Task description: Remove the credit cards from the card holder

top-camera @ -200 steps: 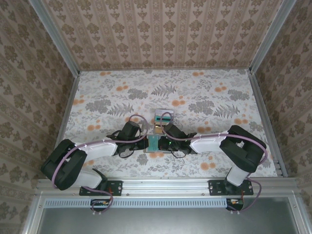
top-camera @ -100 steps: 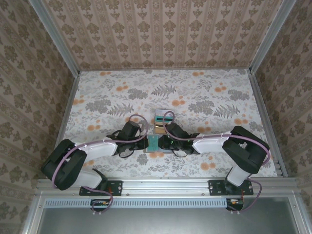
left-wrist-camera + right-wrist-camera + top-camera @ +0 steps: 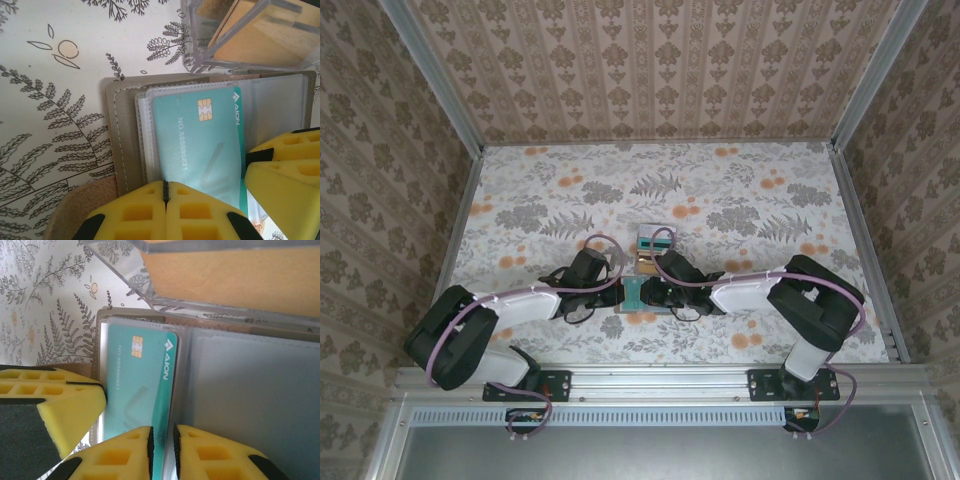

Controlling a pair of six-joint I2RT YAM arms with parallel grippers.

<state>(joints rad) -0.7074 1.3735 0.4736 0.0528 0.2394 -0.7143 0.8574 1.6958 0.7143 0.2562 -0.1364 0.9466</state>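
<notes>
The card holder [image 3: 120,130] lies open on the table, a taupe wallet with clear pockets [image 3: 250,390]. A teal-green credit card [image 3: 200,140] with a gold chip sits in its left pocket [image 3: 135,385]. My left gripper [image 3: 165,190] is shut, pressing on the holder at that card's left edge. My right gripper [image 3: 162,440] is closed to a narrow gap with the teal card's right edge between its pads. From above, both grippers [image 3: 618,290] [image 3: 652,290] meet over the teal card [image 3: 635,291]. The right fingers [image 3: 285,170] show in the left wrist view.
A clear plastic box [image 3: 656,243] holding gold-tan and teal cards stands just behind the holder [image 3: 250,35] [image 3: 225,275]. The floral table cloth [image 3: 750,200] stretches to patterned walls on three sides. Both arms lie low across the near table.
The right arm has shifted slightly at its elbow and wrist. Both grippers stay at the holder and the teal card has barely moved.
</notes>
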